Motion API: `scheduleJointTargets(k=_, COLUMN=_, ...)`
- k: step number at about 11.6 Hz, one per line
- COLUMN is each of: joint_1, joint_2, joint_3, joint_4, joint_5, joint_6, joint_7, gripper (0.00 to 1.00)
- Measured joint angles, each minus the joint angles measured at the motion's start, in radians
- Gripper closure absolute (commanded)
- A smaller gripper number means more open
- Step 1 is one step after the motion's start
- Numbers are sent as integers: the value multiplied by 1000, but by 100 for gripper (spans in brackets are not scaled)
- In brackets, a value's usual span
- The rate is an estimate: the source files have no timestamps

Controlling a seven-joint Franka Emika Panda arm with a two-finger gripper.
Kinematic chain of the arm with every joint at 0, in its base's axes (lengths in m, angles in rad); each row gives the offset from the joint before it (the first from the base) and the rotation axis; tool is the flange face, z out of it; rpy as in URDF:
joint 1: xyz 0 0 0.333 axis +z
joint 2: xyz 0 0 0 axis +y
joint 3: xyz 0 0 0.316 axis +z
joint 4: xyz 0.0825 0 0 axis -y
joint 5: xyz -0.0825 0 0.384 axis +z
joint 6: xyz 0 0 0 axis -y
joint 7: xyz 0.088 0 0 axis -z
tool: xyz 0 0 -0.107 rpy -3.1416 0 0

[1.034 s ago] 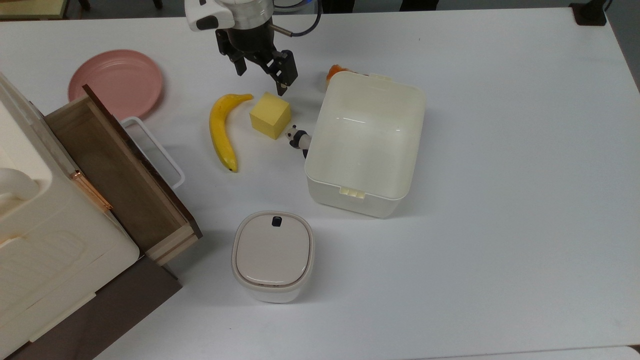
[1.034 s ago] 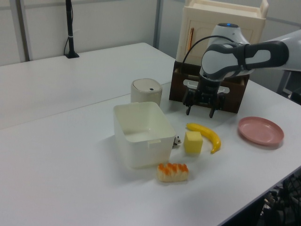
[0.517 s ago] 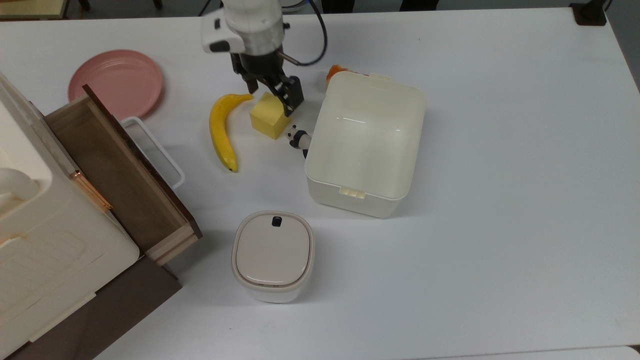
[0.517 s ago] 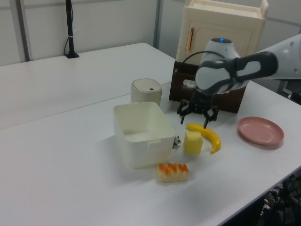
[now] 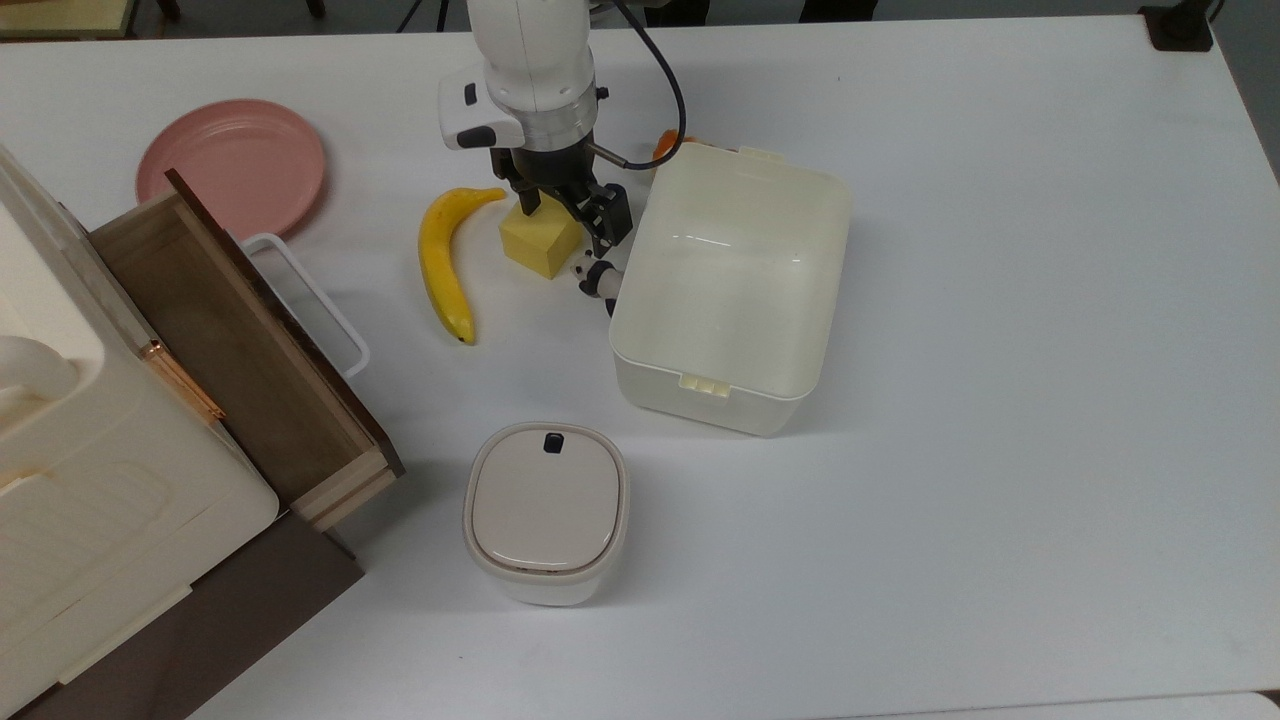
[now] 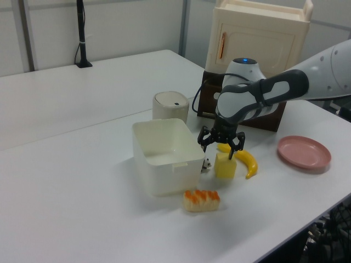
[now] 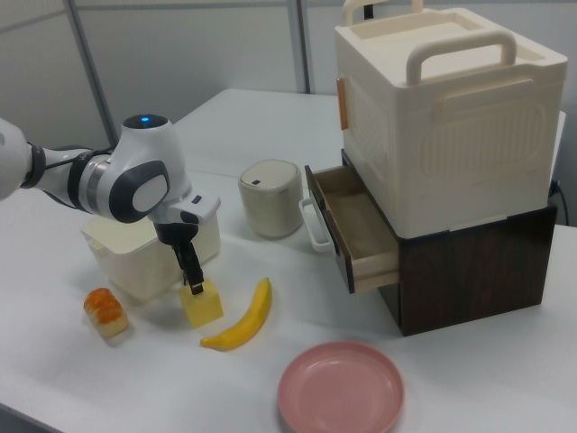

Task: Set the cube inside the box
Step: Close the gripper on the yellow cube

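The arm reaches in over the white table (image 5: pixel 1000 300) and bends down at the wrist, pointing its gripper (image 5: pixel 565 215) straight down over the cube (image 5: pixel 538 243). Its jaws are spread, one finger over the cube's top, the other between the cube and the box (image 5: pixel 730 290). The box sits open just beside the cube, on the side away from the banana. The cube rests on the table, not lifted, with one finger tip low over its top.
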Motion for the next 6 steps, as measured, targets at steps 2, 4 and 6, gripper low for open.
scheduleJointTargets(k=2, joint_1=0, joint_2=-3, joint_3=0, joint_4=2, joint_5=0, joint_6=0, joint_7=0, gripper=0)
scheduleJointTargets(k=4, joint_1=0, joint_2=-13, joint_3=0, joint_4=2, joint_5=0, joint_6=0, joint_7=0, gripper=0)
scheduleJointTargets(k=6, joint_1=-1, joint_2=-21, joint_3=0, joint_4=-1, joint_5=0, joint_6=0, joint_7=0, gripper=0)
